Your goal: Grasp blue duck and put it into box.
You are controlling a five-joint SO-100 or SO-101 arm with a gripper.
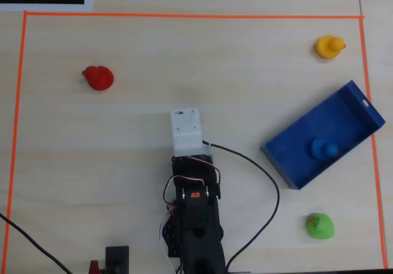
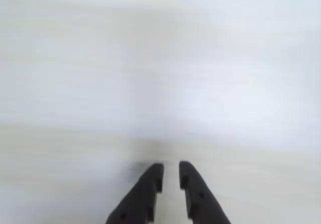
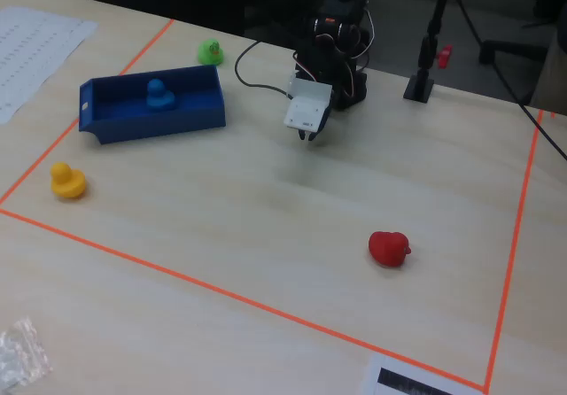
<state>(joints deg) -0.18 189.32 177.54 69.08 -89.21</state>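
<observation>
Although the task names a grasp, I find the duck (image 1: 322, 148) already lying inside the box (image 1: 288, 162), well right of my gripper (image 2: 171, 176) in the overhead view; the jaws are empty, nearly together, over bare table.

I see my arm (image 1: 195, 225) folded back close over its own base in the overhead view, with the white wrist block (image 1: 186, 130) sticking out ahead of the black body. In the fixed view the gripper (image 3: 307, 135) hangs pointing downward, clear of the table. In the wrist view the gripper (image 2: 171, 178) shows two dark fingers (image 2: 145, 194) rising from the bottom edge, nearly closed, with only a thin slit between the tips and nothing held there.
</observation>
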